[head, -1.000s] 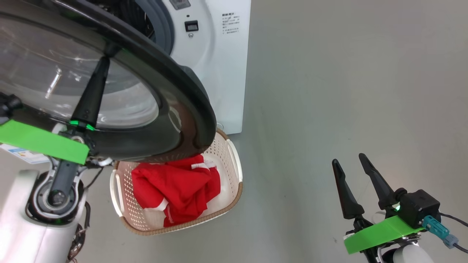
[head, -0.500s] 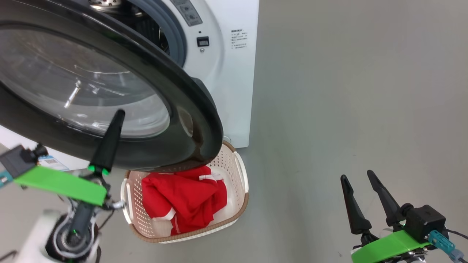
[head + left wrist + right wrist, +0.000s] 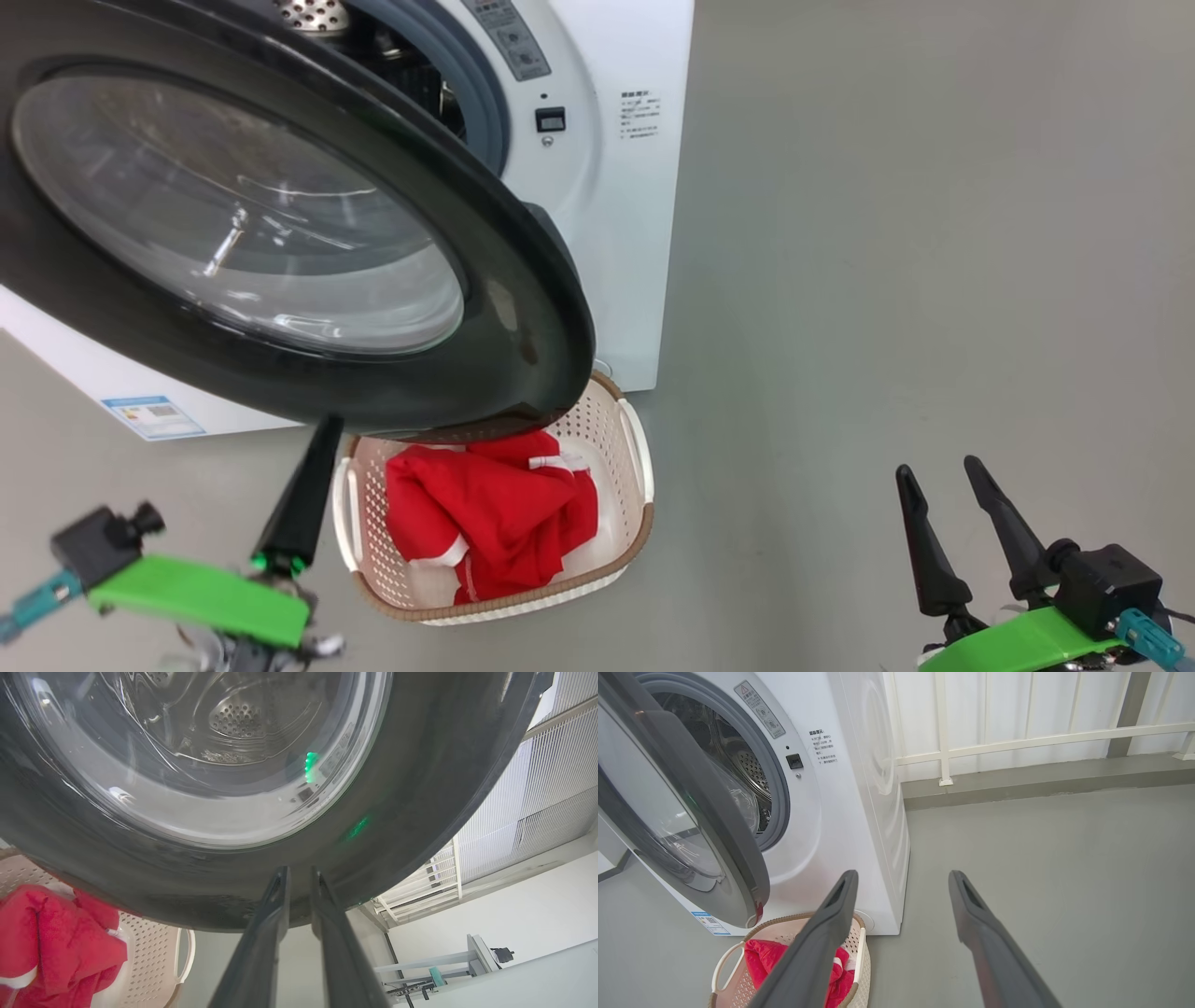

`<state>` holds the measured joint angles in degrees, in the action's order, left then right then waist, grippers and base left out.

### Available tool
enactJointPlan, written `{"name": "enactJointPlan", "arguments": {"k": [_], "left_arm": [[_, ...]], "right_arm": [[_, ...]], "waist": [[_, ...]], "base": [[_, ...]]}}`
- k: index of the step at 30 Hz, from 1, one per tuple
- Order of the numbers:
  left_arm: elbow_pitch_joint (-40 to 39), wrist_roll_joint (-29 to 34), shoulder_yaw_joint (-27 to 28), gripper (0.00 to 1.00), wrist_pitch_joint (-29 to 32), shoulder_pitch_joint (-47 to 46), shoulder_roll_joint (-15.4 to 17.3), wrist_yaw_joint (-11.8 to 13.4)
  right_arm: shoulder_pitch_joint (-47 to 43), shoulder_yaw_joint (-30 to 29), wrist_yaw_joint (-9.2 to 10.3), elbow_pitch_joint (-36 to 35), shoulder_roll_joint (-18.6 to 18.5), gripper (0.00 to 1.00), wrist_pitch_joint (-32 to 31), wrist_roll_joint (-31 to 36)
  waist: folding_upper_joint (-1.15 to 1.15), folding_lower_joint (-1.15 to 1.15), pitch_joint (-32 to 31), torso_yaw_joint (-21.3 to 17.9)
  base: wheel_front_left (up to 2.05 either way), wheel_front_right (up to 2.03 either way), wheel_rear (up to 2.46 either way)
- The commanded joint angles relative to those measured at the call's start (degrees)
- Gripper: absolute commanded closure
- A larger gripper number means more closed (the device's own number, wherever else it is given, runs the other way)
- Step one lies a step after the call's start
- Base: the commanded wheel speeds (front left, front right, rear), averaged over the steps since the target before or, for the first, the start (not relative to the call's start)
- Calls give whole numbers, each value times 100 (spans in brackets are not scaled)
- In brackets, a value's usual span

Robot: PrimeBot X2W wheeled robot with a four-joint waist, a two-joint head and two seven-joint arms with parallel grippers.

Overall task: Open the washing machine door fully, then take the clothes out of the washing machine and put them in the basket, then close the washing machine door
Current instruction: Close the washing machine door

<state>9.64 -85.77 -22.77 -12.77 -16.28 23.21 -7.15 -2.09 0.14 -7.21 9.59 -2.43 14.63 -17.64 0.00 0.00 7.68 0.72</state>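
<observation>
Below the partly open washing machine door (image 3: pixel 243 224), the clothes (image 3: pixel 495 513) are lying in the basket (image 3: pixel 644 485), so door closing appears to be getting under way. Left pincer (image 3: pixel 299 872) is hovering near the rim, narrowly parted and empty. Right pincer (image 3: pixel 938 465) is standing wide, holding nothing. Next move is likely calling for a push swinging the door onto the washing machine (image 3: pixel 616 233).

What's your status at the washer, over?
Left gripper jaws barely apart, empty, at washing machine door lower rim; right gripper wide open, empty. Clothes in basket; door open. Door rim overhangs basket, may brush it closing.
</observation>
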Motion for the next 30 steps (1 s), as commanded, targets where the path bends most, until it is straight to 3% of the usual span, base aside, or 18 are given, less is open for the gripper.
{"name": "enactJointPlan", "arguments": {"k": [1, 7, 11, 13, 24, 30], "left_arm": [[-118, 70, 145, 73, -94, 65, 262, -34], [-92, 237, 182, 49, -210, 552, 361, -34], [-46, 502, 370, 11, -219, 835, 299, -34], [-11, 644, 480, 0, -220, 966, 239, -34], [121, 1294, 1100, 0, -222, 1444, -67, -34], [186, 2000, 1409, 0, -222, 1611, -222, -34]], "right_arm": [[-9, 75, -28, -155, -44, 0, 37, 38], [-80, -1, -28, -159, -44, 0, 37, 30], [-114, -18, -28, -149, -44, 0, 37, 25], [-137, -29, -28, -148, -44, 0, 37, 21], [-265, -99, -28, -136, -44, 0, 37, 41], [-359, -167, -28, -150, -44, 0, 37, 72]], "waist": [[0, 0, -20, 42], [0, 0, -64, 122], [0, 0, -113, 136], [0, 0, -140, 139], [0, 0, -236, 167], [0, 0, -302, 210]], "base": [[0, 0, 0], [0, 0, 0], [0, 0, 0], [0, 0, 0], [0, 0, 0], [0, 0, 0]]}}
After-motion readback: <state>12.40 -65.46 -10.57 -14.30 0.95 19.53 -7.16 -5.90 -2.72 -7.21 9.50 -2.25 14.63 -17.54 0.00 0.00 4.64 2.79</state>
